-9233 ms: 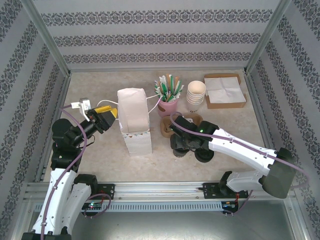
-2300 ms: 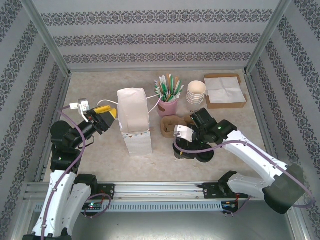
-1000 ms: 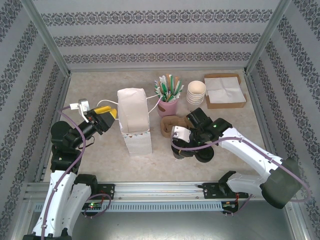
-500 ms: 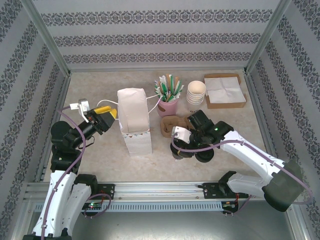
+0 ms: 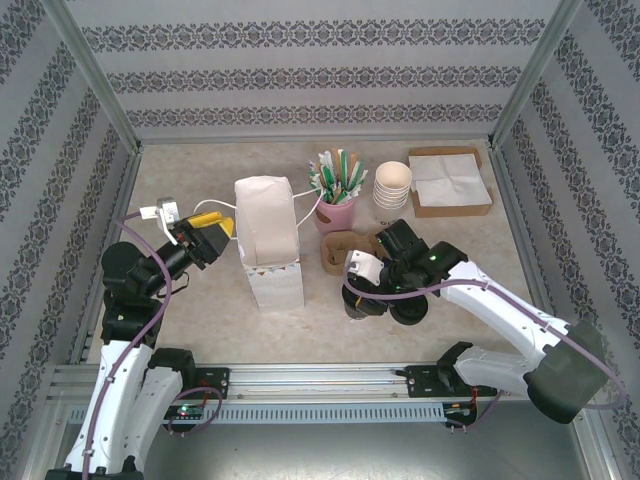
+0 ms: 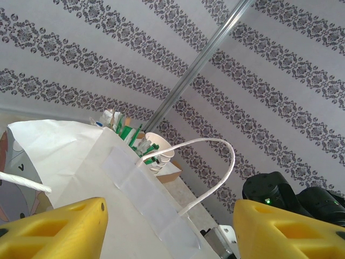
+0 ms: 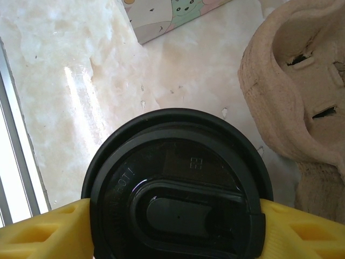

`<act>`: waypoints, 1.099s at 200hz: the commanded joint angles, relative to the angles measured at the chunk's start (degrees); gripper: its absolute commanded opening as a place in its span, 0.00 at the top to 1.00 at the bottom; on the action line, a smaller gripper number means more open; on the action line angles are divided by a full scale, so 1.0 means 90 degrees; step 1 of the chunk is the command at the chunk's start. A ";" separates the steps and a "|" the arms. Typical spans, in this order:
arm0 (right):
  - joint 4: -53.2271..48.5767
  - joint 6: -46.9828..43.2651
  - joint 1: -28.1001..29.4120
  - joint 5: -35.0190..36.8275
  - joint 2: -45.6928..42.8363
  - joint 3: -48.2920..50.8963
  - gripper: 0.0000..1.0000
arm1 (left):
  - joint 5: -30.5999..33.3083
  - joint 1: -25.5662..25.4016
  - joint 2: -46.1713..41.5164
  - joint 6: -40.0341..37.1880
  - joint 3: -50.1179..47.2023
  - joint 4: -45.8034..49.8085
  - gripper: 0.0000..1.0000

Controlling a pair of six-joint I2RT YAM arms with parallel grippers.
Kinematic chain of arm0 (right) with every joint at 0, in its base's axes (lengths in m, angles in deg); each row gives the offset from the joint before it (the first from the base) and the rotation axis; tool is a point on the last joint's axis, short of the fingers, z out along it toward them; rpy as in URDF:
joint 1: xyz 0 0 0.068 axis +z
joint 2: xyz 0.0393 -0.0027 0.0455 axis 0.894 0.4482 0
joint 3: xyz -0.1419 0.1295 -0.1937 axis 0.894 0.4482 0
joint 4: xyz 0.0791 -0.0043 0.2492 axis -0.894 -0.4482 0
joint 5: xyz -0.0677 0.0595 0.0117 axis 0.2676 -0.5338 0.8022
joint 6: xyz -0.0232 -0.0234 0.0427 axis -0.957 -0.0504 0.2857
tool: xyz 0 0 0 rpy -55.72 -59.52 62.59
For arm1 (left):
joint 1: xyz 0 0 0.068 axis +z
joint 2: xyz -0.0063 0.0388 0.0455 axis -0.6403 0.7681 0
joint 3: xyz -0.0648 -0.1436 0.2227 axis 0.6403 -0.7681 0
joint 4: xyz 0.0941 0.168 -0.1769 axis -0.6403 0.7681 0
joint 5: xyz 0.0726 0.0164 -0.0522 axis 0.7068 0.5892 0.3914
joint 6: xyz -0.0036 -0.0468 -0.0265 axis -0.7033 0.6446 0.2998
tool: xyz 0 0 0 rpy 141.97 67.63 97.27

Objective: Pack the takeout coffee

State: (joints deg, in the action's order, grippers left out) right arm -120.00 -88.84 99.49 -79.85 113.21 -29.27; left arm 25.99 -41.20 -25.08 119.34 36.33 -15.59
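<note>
Right claw: The right claw [image 7: 175, 226] is a bit below the middle of the top picture and points down at the table [image 5: 200, 170]. Its yellow fingers [image 7: 43, 229] sit one on each side of the coffee cup [image 5: 357, 303], right up against the lid [image 7: 178, 178]. The lid hides the spot where they meet it, so I cannot tell if they squeeze it.
Coffee cup: It stands on the table, low in the middle of the top picture. Its round black lid is on.
Loose lids: A low pile of black lids [image 5: 409, 308] sits just to the right of the coffee cup.
Left claw: The left claw [image 5: 226, 229] is on the left side of the top picture. It points at the paper bag [image 5: 268, 225] and is close to the bag's left side. Its yellow fingers [image 6: 54, 226] stand wide apart.
Paper bag: The white bag stands up, left of the middle. A thin white handle [image 6: 215, 167] sticks out on each side. Its low part has cartoon pictures on it.
Cup tray: A brown paper tray [image 5: 338, 250] lies just behind the coffee cup.
Pink cup: A pink cup [image 5: 337, 213] full of green and white sticks stands behind the tray.
Cream cups: A stack of cream paper cups [image 5: 393, 188] stands just right of the pink cup.
Napkin box: A flat brown box [image 5: 450, 208] with white napkins lies in the upper right.
Walls: Striped, patterned walls [image 5: 320, 70] stand all around the table.
</note>
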 commanded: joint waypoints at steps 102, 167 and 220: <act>-0.0530 0.0041 -0.0189 0.0155 -0.0271 -0.0406 0.13 | -0.0040 0.0010 0.0034 -0.0046 -0.0005 -0.0286 0.37; -0.0522 -0.0802 -0.0200 0.0380 -0.0518 -0.0819 0.15 | -0.0030 0.0008 0.0028 -0.0086 0.0009 -0.0275 0.37; -0.0495 -0.2698 -0.0897 0.0128 -0.0163 -0.1727 0.30 | -0.0086 0.0013 -0.0031 -0.0086 0.0012 -0.0299 0.37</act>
State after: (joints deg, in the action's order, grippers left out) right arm -124.30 -103.51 94.58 -75.87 109.30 -39.92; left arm 25.99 -41.20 -24.53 119.29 36.33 -15.59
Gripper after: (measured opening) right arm 0.726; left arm 0.632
